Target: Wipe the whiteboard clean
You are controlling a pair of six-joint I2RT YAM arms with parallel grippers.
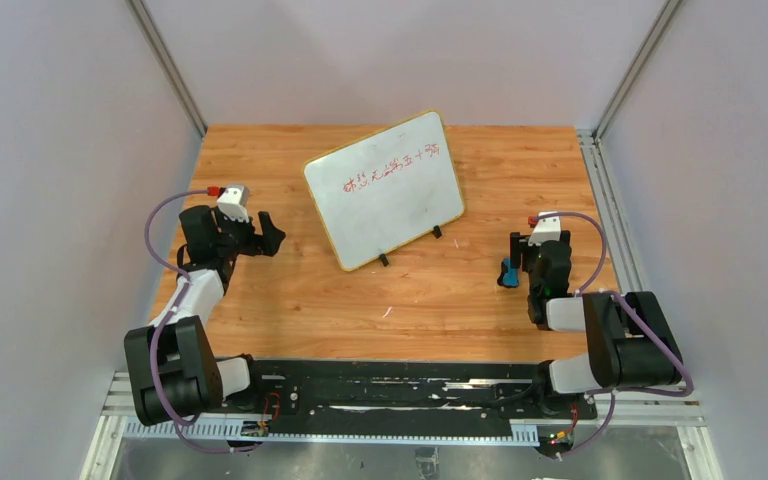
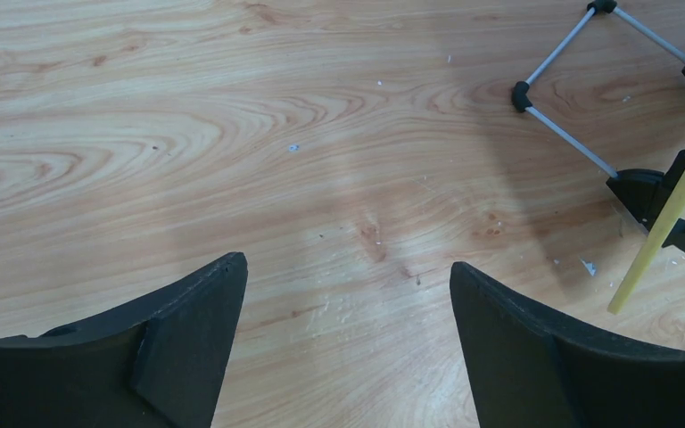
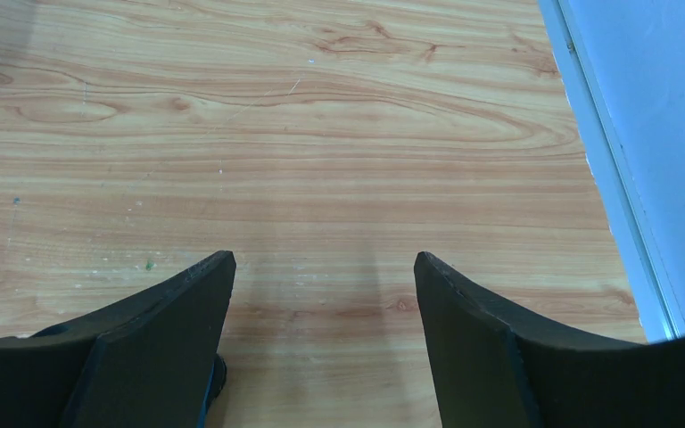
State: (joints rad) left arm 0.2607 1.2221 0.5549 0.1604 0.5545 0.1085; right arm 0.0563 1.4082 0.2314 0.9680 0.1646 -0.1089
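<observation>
Both left gripper (image 2: 346,267) and right gripper (image 3: 323,259) are spread, seemingly empty; the upper-centre whiteboard (image 1: 385,190) could be toppled by pressure.

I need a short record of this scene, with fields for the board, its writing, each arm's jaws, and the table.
whiteboard: propped on its stand, mid-table, turned askew
writing: one red line across the far half, not yet erased
left jaws: open, empty, over wood left of the board
right jaws: open, empty, right of the board
table: light wood
</observation>
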